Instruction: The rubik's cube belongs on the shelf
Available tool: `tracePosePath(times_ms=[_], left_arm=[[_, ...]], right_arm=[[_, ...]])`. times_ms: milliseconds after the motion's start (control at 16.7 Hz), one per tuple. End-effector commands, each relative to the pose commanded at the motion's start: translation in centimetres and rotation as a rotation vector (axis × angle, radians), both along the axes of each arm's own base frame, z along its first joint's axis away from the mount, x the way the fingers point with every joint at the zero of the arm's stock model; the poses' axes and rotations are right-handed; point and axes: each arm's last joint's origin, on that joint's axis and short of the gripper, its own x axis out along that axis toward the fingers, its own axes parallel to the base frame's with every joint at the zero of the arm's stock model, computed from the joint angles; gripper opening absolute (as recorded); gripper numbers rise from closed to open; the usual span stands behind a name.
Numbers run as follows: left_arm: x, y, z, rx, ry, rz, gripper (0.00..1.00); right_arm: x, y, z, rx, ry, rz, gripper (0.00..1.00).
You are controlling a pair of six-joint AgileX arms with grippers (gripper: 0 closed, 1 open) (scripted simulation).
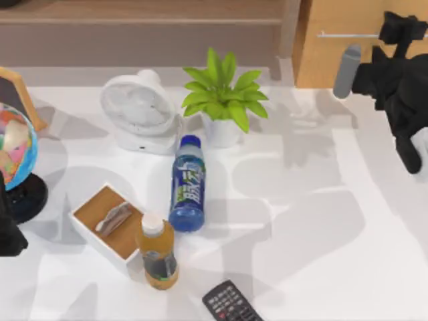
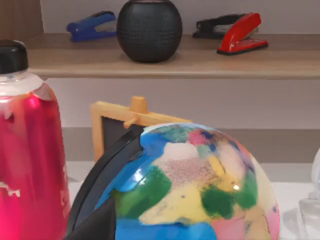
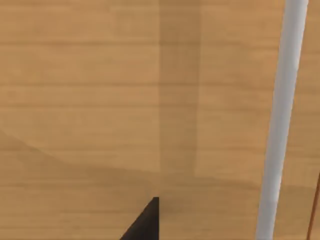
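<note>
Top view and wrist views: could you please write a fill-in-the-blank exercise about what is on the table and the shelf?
1. The blue bottle lies on its ___ on the table.
2. The round speaker on the shelf is ___ in colour.
3. The right gripper is at the drawer, near its silver ___.
4. The green plant stands beside the white ___.

Missing words: side; black; handle; fan.

The long light-brown wooden shelf [image 1: 140, 10] runs along the far edge of the tabletop, across the left and middle of the top view, with a greyish-beige front face below its ledge. In the left wrist view the same wooden ledge [image 2: 200, 62] lies level and carries a blue stapler [image 2: 90, 26], a round black speaker [image 2: 149, 29] and a red and black stapler [image 2: 235, 31], set apart along it.
</note>
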Motion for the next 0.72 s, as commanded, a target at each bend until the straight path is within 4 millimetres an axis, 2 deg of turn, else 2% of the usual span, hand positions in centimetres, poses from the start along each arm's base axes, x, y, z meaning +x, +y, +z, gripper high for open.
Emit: tracePosePath(times_ms=[420, 720], left_arm=[[0.00, 0.00, 0.00, 0.000, 0.000, 0.000, 1.00], [0.00, 0.00, 0.00, 0.000, 0.000, 0.000, 1.00]], right_arm=[[0.00, 0.00, 0.00, 0.000, 0.000, 0.000, 0.02], [0.00, 0.00, 0.00, 0.000, 0.000, 0.000, 0.00]])
